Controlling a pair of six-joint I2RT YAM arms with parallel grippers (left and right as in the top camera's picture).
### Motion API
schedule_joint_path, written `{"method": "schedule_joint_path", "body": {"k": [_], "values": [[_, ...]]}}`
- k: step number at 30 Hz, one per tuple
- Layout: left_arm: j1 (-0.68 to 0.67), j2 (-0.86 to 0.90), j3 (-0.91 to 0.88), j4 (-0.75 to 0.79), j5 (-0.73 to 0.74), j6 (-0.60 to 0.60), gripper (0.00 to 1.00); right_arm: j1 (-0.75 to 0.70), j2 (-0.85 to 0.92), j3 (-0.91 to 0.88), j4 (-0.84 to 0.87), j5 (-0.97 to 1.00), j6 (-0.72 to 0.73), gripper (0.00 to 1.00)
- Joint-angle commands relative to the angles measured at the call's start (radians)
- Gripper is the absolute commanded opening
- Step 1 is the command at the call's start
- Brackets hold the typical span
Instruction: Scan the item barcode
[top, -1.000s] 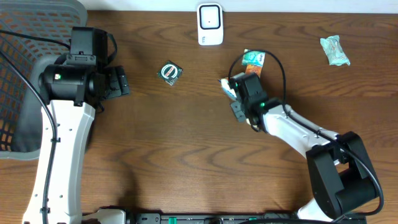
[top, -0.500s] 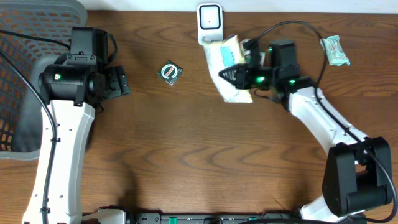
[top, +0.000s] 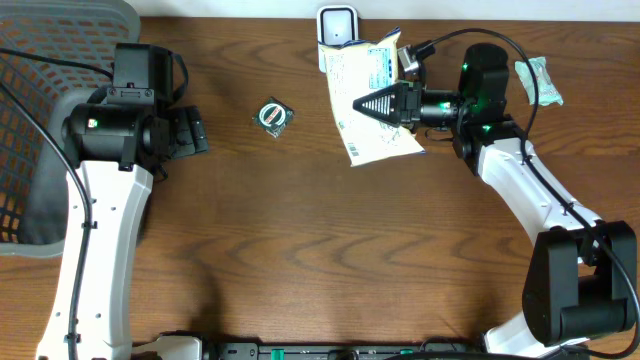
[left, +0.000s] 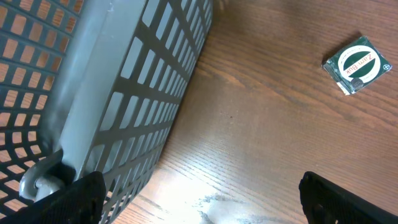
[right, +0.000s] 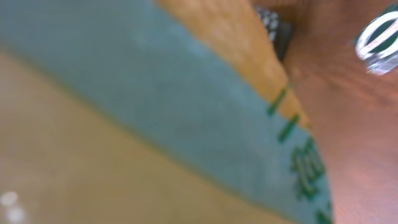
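The dark brown wood-grain table (top: 300, 260) carries everything, with a grey plastic lattice basket (top: 40, 120) at its left edge, and the left arm's black gripper (top: 190, 132) hovers beside that basket with its jaws spread wide and nothing between them. On the right, the right arm's black gripper (top: 385, 104) is lifted off the table and pinches a flat white printed packet (top: 365, 100) near the middle of its right side, holding it in the air just below the white box-shaped barcode scanner (top: 338, 25) that stands at the far edge. The packet looks light, thin and floppy: it hangs slightly skewed from the pinch, so its free corners will likely sag or twist if swung quickly, and the glossy film may be slippery. A hold close to an edge that leaves the printed code uncovered seems best, with the face kept flat and turned toward the scanner window. From the right wrist view the packet fills the picture as a blur of teal and orange. Smaller items lie apart on the wood: a crumpled pale green wrapper (top: 538, 80) at far right and a small square green-and-white sachet (top: 273, 115) left of the scanner.
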Motion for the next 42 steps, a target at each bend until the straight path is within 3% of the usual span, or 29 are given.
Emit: {"method": "schedule_joint_path", "body": {"k": [1, 17, 24, 29, 34, 42], "values": [[0.005, -0.007, 0.009, -0.004, -0.017, -0.006, 0.98, -0.006, -0.027, 0.019, 0.05, -0.138, 0.146, 0.01], [0.005, -0.007, 0.009, -0.004, -0.017, -0.006, 0.98, -0.006, -0.027, 0.019, 0.117, -0.175, 0.177, 0.01], [0.005, -0.007, 0.009, -0.004, -0.017, -0.006, 0.98, 0.027, -0.027, 0.018, 0.123, -0.07, 0.039, 0.01], [0.005, -0.007, 0.009, -0.004, -0.017, -0.006, 0.98, 0.117, -0.027, 0.018, 0.111, 0.067, -0.167, 0.02], [0.005, -0.007, 0.009, -0.004, -0.017, -0.006, 0.98, 0.174, -0.027, 0.018, 0.052, 0.297, -0.272, 0.02], [0.005, -0.007, 0.009, -0.004, -0.017, -0.006, 0.98, 0.221, -0.027, 0.051, -0.258, 0.867, -0.583, 0.02]]}}
